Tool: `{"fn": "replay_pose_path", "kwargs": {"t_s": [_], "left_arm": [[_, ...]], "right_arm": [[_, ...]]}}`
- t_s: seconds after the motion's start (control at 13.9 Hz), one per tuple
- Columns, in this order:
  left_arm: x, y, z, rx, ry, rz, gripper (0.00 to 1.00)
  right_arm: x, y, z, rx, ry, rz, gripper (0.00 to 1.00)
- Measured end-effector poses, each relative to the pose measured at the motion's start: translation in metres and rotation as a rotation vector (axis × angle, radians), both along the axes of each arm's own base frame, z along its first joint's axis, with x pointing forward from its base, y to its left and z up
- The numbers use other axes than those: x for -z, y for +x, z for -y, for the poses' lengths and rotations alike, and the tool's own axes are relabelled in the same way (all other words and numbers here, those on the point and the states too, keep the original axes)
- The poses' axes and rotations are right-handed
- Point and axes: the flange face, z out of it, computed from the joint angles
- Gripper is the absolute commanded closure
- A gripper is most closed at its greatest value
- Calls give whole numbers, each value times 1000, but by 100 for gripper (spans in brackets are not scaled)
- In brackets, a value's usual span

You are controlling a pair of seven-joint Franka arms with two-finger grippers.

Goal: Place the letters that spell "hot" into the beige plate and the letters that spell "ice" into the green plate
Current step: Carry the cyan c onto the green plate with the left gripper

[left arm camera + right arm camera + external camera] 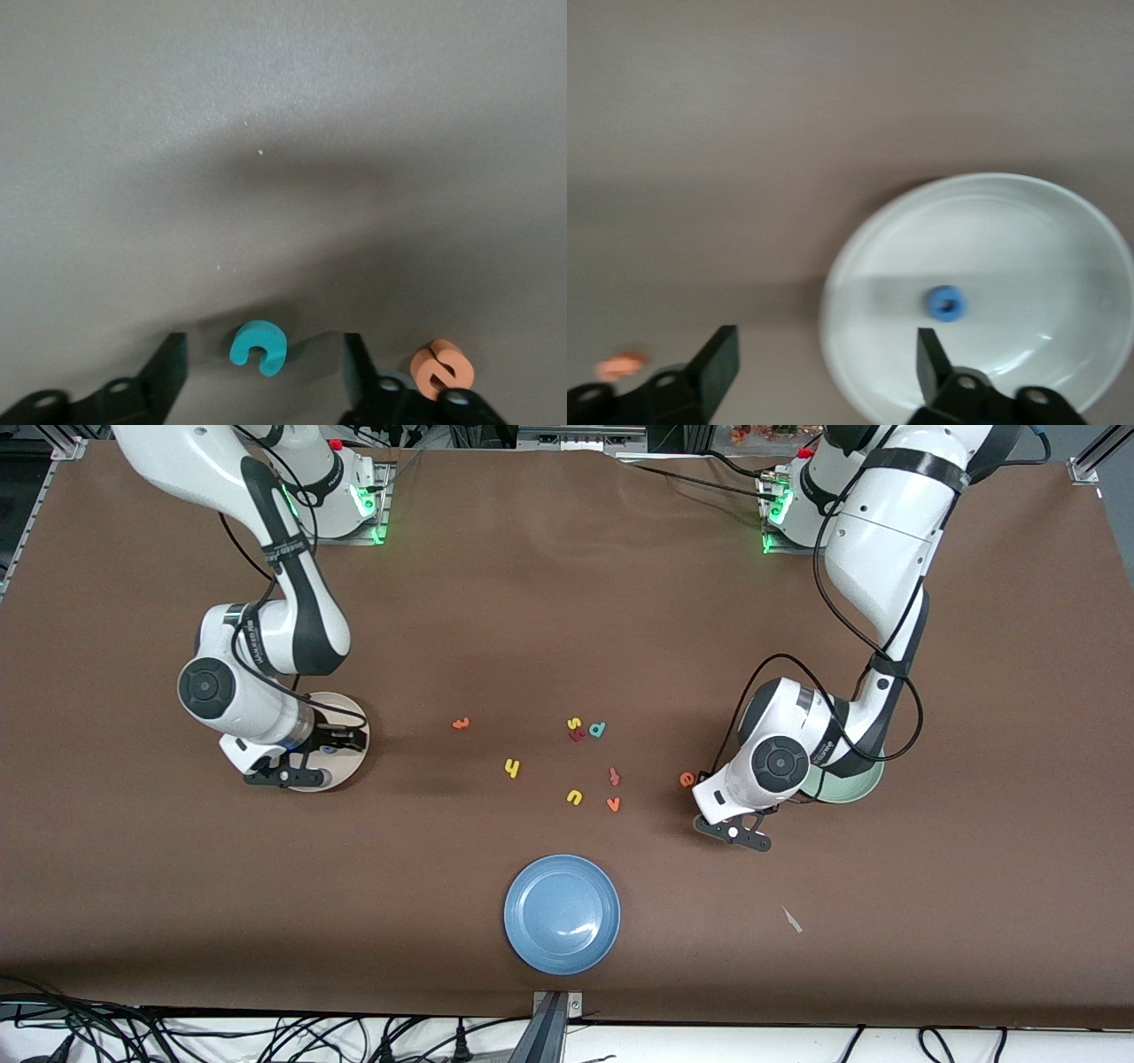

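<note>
The teal c (259, 346) lies on the brown table between the fingers of my left gripper (263, 372). That gripper is open and low, with a gap on each side of the c. The orange e (441, 366) lies just beside one finger, also seen as the orange e (687, 779). The green plate (858, 786) is mostly hidden under the left arm. My right gripper (824, 363) hangs open over the rim of the beige plate (1010, 230). The blue o (945, 303) rests inside that plate. The yellow h (512, 768) lies mid-table.
Loose mid-table letters: an orange one (461, 724), yellow s (573, 724), teal d (597, 730), a dark red one (578, 735), a reddish one (613, 777), yellow u (574, 797), orange v (612, 804). A blue plate (562, 912) sits nearest the front camera.
</note>
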Motion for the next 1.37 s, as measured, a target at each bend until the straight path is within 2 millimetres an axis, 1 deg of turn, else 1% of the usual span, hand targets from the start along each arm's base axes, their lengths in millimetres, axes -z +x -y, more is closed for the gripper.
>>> {"fn": "replay_pose_path", "kwargs": {"t_s": [0.07, 0.14, 0.22, 0.29, 0.36, 0.43, 0.58, 0.65, 0.72, 0.79, 0.94, 1.01, 1.08, 1.15, 1.22, 1.3, 1.37], "left_arm": [[0, 0, -1, 10, 6, 2, 54], [-1, 1, -1, 18, 10, 5, 60], [-1, 1, -1, 24, 13, 7, 74], [-1, 1, 0, 31, 18, 9, 82], [-2, 1, 0, 37, 21, 12, 85], [-3, 2, 0, 43, 25, 16, 86], [-7, 5, -6, 75, 30, 16, 88], [-13, 7, -13, 96, 36, 3, 87], [-26, 12, -26, 111, 46, -18, 87], [-44, 17, -45, 119, 54, -39, 87], [-82, 21, -95, 118, 66, -99, 87], [-94, 20, -122, 104, 71, -141, 86], [-100, 15, -148, 84, 73, -180, 85], [-97, 7, -165, 69, 73, -206, 82], [-90, -4, -174, 61, 73, -231, 82], [-81, -15, -178, 59, 73, -248, 80], [-74, -27, -178, 60, 73, -248, 72]], "right_arm": [[-8, 2, -27, 20, 2, 12, 0], [-10, 3, -55, 37, 0, 22, 0], [-6, 3, -82, 56, -6, 28, 0], [2, 3, -108, 77, -16, 31, 0], [12, 3, -130, 95, -26, 34, 0], [23, 5, -150, 111, -36, 37, 0], [43, 8, -180, 146, -51, 43, 0], [51, 8, -193, 161, -51, 42, 0], [56, 8, -204, 179, -48, 43, 0], [59, 9, -213, 194, -44, 47, 0], [60, 10, -230, 211, -29, 50, 1], [61, 10, -238, 217, -23, 51, 1], [62, 10, -243, 223, -17, 53, 1], [64, 11, -248, 225, -13, 54, 1], [66, 10, -251, 226, -11, 54, 3], [68, 10, -252, 226, -11, 53, 5], [71, 10, -253, 225, -12, 50, 6]]}}
